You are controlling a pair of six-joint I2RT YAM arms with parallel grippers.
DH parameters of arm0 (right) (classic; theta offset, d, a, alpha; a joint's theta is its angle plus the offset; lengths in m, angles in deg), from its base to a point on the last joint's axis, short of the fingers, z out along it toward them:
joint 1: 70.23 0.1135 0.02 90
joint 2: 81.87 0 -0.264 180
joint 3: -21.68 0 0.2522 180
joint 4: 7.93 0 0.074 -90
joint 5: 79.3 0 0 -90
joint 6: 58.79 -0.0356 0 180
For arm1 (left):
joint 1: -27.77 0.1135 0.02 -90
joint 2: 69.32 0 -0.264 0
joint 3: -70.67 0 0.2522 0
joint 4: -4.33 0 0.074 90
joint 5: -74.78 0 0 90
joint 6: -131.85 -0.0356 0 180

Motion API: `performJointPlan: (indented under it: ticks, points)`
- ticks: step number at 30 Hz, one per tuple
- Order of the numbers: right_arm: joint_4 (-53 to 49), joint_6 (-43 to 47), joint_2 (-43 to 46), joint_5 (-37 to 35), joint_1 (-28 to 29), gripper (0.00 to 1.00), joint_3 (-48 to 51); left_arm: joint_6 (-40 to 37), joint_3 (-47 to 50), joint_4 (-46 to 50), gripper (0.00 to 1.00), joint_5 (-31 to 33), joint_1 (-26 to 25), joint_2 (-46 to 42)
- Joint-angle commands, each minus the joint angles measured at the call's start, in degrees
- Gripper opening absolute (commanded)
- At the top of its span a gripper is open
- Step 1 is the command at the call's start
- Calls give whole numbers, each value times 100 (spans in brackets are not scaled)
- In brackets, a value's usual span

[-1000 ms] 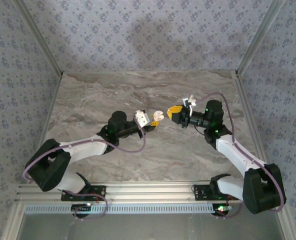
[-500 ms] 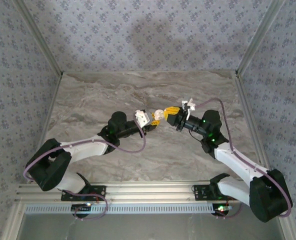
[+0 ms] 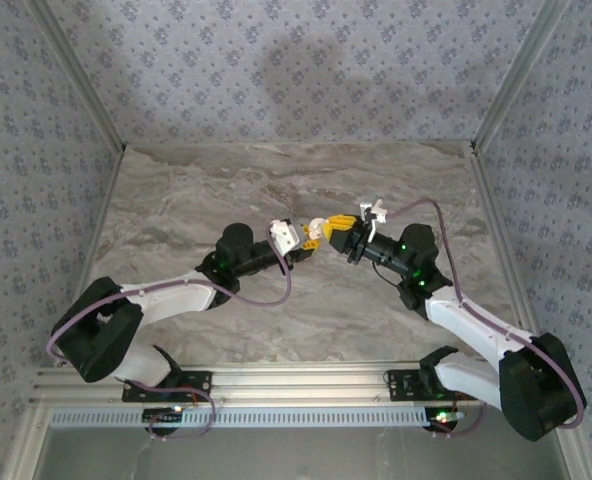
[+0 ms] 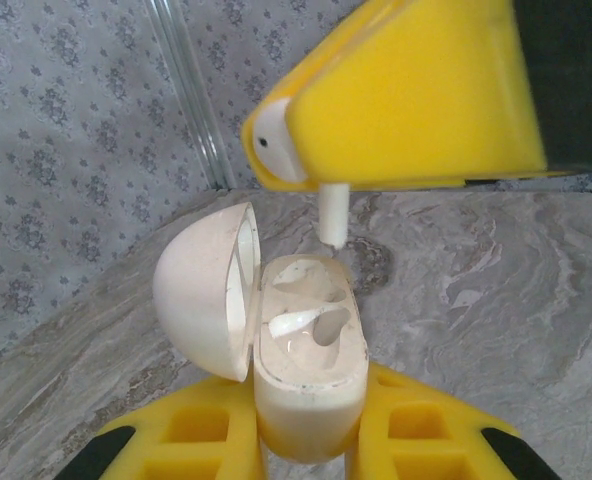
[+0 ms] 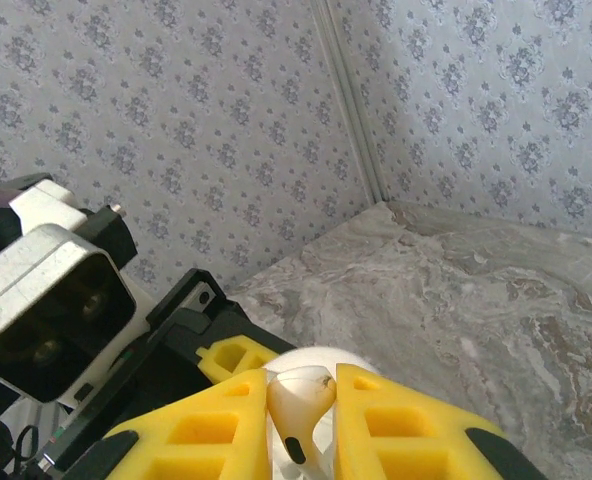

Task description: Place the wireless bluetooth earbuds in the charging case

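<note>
Since a second ago my right end effector [image 5: 301, 430] has swung in toward the left arm. It pinches an earbud [image 4: 333, 212], stem hanging just above the charging case [image 4: 306, 380]. My left end effector [image 4: 308, 440] clamps that case over the worktop [image 3: 226, 190], with the lid [image 4: 204, 290] tipped aside. Both wells are empty.

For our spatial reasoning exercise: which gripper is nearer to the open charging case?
Left. The left gripper is shut on the charging case, clamping its base. The right gripper holds an earbud just above the case's far end.
</note>
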Motion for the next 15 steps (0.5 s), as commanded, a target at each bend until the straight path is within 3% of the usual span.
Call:
performJointPlan:
  ticks: [1,15]
  points:
    - [219,-106,-28,-160,63,19,67,65,-69,-345,19,31,-42,-4]
    - [596,-283,-216,-404,175,19,123,39,-95,-364,20,23,-46,-16]
